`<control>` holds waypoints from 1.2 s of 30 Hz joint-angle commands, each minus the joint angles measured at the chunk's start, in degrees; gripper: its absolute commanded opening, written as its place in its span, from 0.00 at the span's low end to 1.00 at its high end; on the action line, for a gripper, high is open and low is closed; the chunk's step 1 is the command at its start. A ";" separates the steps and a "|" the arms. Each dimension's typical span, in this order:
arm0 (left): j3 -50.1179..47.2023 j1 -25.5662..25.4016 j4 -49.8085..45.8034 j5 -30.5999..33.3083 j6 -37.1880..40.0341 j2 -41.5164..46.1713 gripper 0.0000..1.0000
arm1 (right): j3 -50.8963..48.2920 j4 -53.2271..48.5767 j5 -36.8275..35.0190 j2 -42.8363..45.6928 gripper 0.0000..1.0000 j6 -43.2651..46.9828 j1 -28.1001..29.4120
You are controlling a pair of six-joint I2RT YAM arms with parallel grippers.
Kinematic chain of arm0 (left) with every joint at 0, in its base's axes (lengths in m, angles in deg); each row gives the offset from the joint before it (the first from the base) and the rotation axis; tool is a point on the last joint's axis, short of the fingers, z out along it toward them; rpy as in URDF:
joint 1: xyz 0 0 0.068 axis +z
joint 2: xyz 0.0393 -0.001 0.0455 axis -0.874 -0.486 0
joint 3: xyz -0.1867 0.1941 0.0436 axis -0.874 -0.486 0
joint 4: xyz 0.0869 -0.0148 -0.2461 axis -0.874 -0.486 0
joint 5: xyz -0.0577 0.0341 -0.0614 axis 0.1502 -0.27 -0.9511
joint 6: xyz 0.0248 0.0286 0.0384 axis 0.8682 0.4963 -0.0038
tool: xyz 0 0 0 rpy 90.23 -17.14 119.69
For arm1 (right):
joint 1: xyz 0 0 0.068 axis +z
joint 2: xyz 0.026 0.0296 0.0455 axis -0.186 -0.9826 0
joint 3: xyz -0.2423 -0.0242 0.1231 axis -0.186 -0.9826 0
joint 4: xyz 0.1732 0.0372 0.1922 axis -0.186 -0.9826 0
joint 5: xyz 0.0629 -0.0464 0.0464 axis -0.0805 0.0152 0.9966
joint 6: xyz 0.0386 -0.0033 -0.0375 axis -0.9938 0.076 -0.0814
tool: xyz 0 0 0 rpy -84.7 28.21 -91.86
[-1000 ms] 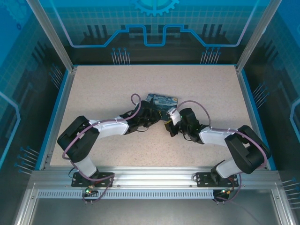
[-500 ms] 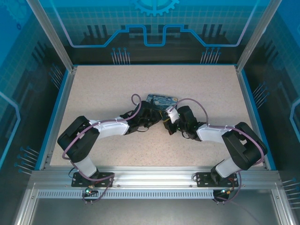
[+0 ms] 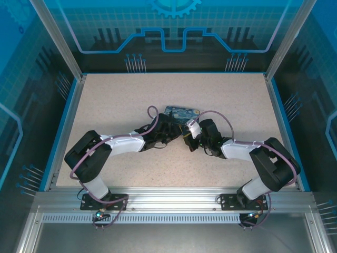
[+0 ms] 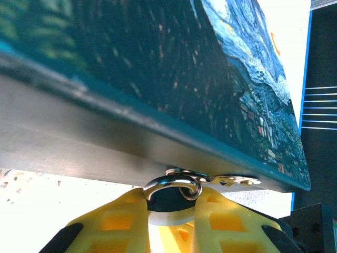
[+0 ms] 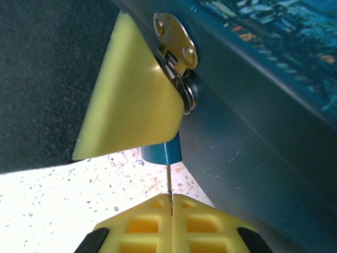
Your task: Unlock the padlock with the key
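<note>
Gripping, left gripper: narrow, clamped on the padlock, which hangs by its shackle from the hasp on the box.
Pinching, right gripper: closed tight on the key.
Key position: tip at the padlock's underside, apparently entering the keyway; depth hidden.
Done: both grasps, alignment.
Remaining: full insertion, turn, shackle release.

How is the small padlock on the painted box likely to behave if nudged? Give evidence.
The padlock would probably swing, not stay put: its thin shackle hangs loosely through the hasp on the box. It looks small, so likely light and easily twisted; the left end effector pinching its body seems to steady it against the key.
</note>
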 commanded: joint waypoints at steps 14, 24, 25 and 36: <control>-0.40 -0.33 2.95 -2.29 -0.38 1.18 0.00 | 1.18 0.40 -0.68 1.25 0.00 2.14 0.88; -0.70 -0.41 2.64 -3.70 -1.23 1.62 0.00 | 1.60 3.27 0.00 2.39 0.00 2.27 0.53; -0.69 -0.37 2.52 -3.78 -1.31 1.76 0.00 | 1.57 3.52 -0.08 2.53 0.00 2.40 0.45; -0.64 -0.32 2.01 -5.22 -1.96 2.22 0.00 | 1.74 3.89 -0.29 3.73 0.00 4.90 -0.30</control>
